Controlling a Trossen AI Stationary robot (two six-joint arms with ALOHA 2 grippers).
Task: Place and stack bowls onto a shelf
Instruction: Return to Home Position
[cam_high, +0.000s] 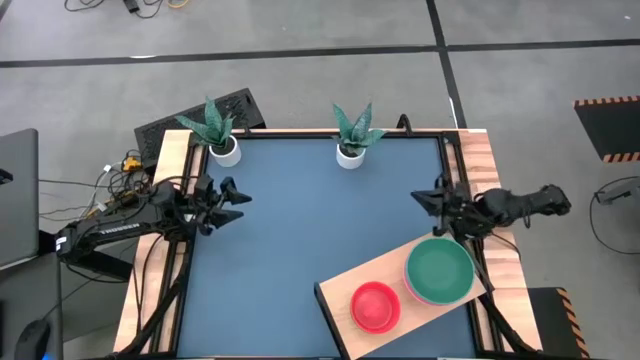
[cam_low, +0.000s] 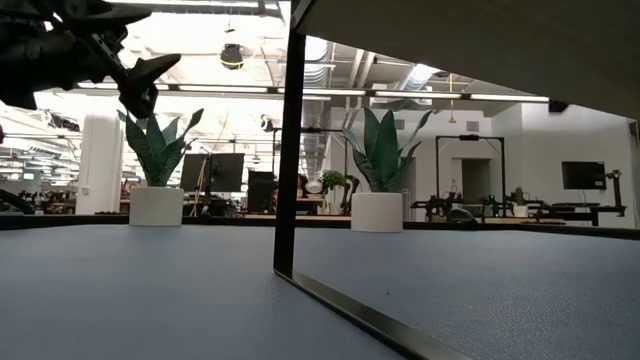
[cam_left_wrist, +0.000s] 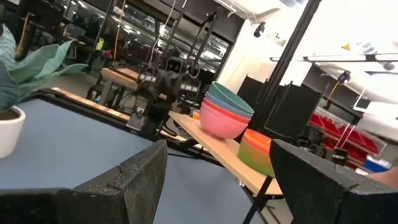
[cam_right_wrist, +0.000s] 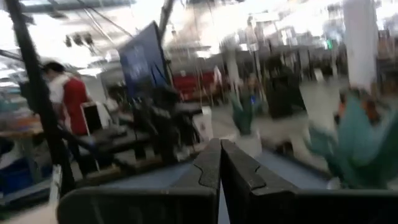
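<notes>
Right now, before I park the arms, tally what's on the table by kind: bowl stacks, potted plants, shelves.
Bowl stacks: 2 (green-topped stack, red-topped stack)
Potted plants: 2 (left plant, right plant)
Shelf: 1
Total: 5

The surface (cam_high: 300, 220) is a matt blue-grey sheet, finely textured in the low view, edged by pale bare-wood side rails (cam_high: 488, 160). The shelf (cam_high: 345, 290) is a smooth light-wood board, carried on a thin black leg (cam_low: 288, 140) that looks like metal with a dull sheen. The dark green bowl (cam_high: 440, 270) and the red bowl (cam_high: 375, 306) are smooth plastic, satin rather than glossy. The plant pots (cam_high: 350, 157) are smooth and white. The left gripper (cam_left_wrist: 217, 149) has fingers (cam_left_wrist: 140, 183) of grainy matt black.
</notes>
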